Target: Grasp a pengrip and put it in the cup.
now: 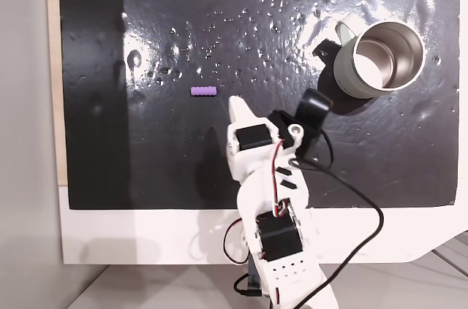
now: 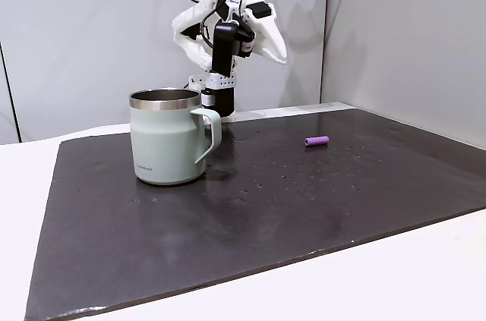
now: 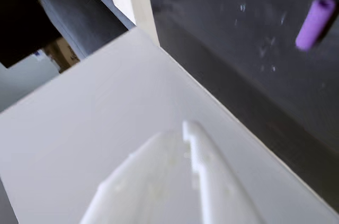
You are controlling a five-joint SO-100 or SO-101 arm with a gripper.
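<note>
The white pincer (image 3: 185, 128), its jaws together and empty, hung raised above the bench. The small light-purple ribbed rubber pengrip (image 1: 203, 92) lay ahead of it, well apart from the grey-green steel-lined cup (image 1: 380, 58). The reach seemed barely begun; next it would need to open and descend over the pengrip.

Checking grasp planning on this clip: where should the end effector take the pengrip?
Across the middle of the pengrip, from straight above, fingers either side of its long axis. It lies flat and alone on the black mat, so its ends are too low to pinch.

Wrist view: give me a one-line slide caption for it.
Blurred wrist view: white gripper tip over the white table, purple pengrip lying apart on the black mat.
</note>
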